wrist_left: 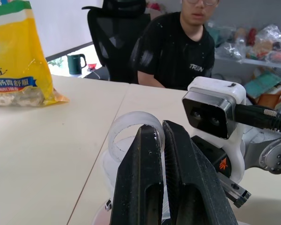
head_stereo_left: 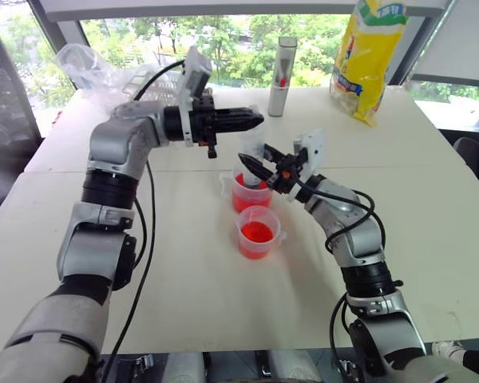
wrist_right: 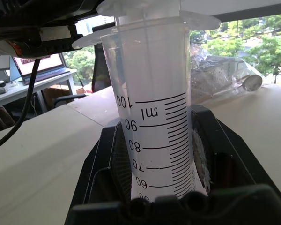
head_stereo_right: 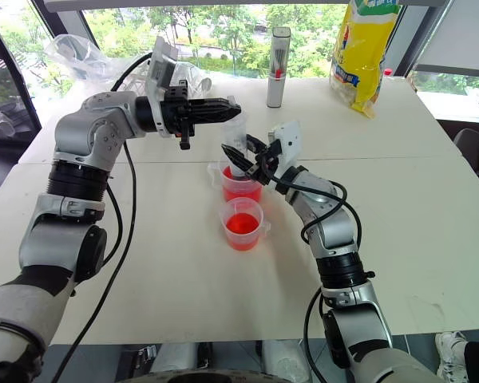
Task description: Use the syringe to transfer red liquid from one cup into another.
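Observation:
The clear syringe (wrist_right: 154,117) stands upright with its lower end in the farther clear cup (head_stereo_left: 241,198), which holds red liquid. My right gripper (head_stereo_left: 251,163) is shut on the graduated barrel from the right. Coming level from the left, my left gripper (head_stereo_left: 255,120) is shut at the syringe's top end, on the plunger (wrist_left: 131,133). Just in front stands a second clear cup (head_stereo_left: 263,243) with a small side handle, holding red liquid (head_stereo_left: 256,232). I cannot tell which cup is the larger. The syringe's tip is hidden inside the farther cup.
A grey upright cylinder (head_stereo_left: 281,76) and a yellow bag (head_stereo_left: 367,56) stand at the far side of the white table (head_stereo_left: 184,303). A crumpled clear plastic bag (head_stereo_left: 96,68) lies at the far left. A person (wrist_left: 182,42) sits beyond the table.

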Available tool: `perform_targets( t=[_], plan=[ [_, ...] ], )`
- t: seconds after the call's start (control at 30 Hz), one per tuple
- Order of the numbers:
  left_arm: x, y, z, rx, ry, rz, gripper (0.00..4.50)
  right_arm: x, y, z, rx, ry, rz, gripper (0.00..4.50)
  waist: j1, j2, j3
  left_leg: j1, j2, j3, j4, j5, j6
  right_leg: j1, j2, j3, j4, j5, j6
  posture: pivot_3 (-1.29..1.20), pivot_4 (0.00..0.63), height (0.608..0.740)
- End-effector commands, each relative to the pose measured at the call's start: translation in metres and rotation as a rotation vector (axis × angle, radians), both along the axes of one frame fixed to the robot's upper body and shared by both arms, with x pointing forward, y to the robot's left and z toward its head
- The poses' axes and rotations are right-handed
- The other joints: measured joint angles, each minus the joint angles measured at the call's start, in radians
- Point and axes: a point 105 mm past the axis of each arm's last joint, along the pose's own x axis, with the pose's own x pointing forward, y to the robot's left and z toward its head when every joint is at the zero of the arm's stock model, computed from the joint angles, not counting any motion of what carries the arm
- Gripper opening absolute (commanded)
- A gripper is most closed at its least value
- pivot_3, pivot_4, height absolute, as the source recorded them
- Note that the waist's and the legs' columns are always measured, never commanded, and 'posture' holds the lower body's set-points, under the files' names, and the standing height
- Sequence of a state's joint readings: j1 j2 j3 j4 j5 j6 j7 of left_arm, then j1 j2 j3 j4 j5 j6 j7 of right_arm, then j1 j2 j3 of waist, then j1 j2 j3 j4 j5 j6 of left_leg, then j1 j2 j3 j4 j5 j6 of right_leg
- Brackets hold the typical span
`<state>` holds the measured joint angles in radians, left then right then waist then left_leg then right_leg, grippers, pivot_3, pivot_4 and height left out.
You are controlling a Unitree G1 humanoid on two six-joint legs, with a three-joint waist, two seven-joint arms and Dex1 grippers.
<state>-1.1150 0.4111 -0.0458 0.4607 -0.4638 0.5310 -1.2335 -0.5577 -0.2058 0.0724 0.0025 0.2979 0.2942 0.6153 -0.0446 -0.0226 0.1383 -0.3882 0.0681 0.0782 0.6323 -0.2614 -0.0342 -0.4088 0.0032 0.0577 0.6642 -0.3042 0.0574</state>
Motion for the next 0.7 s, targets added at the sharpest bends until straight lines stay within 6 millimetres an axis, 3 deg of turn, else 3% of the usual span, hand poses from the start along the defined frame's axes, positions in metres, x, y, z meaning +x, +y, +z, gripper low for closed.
perform_targets(
  t=[0.03, 0.7],
  plan=[
    [-0.008, 0.003, 0.048, -0.072, -0.169, 0.002, 0.07, -0.006, 0.009, -0.013, -0.033, 0.039, 0.036, 1.39, 0.000, 0.000, 0.000, 0.000, 0.000, 0.000, 0.000, 0.000, 0.000, 0.000, 0.000, 0.000, 0.000, 0.000, 0.000, 0.00, 0.150, 0.740],
    [-0.006, 0.007, 0.067, -0.108, -0.214, 0.032, 0.07, -0.008, 0.009, -0.027, -0.061, 0.095, 0.048, 1.39, 0.000, 0.000, 0.000, 0.000, 0.000, 0.000, 0.000, 0.000, 0.000, 0.000, 0.000, 0.000, 0.000, 0.000, 0.000, 0.00, 0.150, 0.740]
  ],
)
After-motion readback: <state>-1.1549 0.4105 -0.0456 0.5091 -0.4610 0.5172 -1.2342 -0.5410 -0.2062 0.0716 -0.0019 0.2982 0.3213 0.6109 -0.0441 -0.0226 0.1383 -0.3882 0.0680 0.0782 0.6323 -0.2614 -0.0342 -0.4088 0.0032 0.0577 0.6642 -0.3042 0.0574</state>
